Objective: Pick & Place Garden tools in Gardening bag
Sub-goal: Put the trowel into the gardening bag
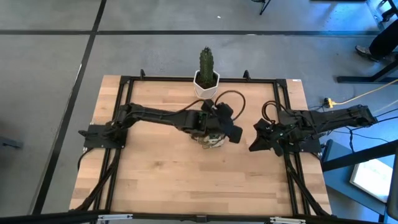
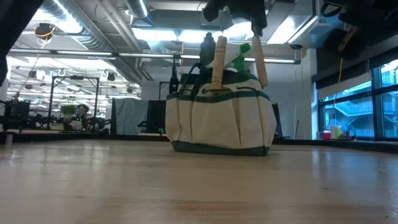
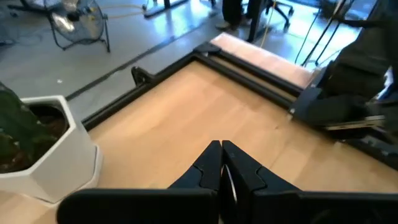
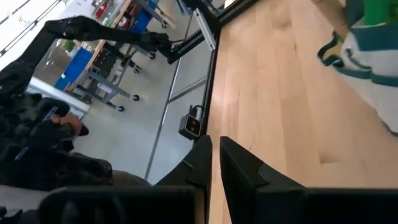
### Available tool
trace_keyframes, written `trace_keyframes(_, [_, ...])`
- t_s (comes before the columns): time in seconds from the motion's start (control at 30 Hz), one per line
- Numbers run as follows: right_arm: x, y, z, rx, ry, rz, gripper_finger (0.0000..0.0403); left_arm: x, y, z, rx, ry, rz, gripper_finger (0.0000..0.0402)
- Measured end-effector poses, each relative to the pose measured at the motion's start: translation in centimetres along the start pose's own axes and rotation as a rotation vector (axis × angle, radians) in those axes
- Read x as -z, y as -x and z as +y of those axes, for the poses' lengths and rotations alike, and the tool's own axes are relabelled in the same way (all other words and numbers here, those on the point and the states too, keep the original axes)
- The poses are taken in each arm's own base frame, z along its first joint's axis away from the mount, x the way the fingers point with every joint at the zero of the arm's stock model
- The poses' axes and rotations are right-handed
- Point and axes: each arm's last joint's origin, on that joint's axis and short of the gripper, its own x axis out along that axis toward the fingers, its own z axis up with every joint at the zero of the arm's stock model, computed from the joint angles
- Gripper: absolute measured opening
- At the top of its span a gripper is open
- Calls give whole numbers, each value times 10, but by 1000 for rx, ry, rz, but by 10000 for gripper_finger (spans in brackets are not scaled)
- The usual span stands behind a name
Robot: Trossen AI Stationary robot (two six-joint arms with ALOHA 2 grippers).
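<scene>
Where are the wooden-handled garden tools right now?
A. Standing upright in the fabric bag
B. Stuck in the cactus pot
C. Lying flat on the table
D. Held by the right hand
A: in the low view the wooden handles stick up out of the gardening bag, which stands on the table.

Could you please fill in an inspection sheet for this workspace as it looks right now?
Surface: wooden table, bare boards in front.
Job's things: gardening bag upright mid-table; wooden tool handles and a green sprayer stick out of it.
Clutter: cactus in a white pot at the far edge.
Grippers: left gripper shut, empty, over the bag; right gripper shut, empty, beside the bag.
Cables: yellow cable on the floor.
Surroundings: fan, workshop benches.
</scene>
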Motion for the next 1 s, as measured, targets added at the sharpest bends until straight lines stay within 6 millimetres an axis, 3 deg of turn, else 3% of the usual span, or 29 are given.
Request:
trace_keyframes(0.17, [3, -1, 3, -18, 15, 25, 34, 0, -16, 8, 14, 18, 43, 1])
trace_keyframes(0.27, [6, -1, 4, -22, 17, 44, 34, 8, -21, 3, 12, 24, 56, 1])
trace_keyframes(1.0, [9, 7, 6, -31, 40, 42, 34, 31, -12, -10, -54, 62, 97, 1])
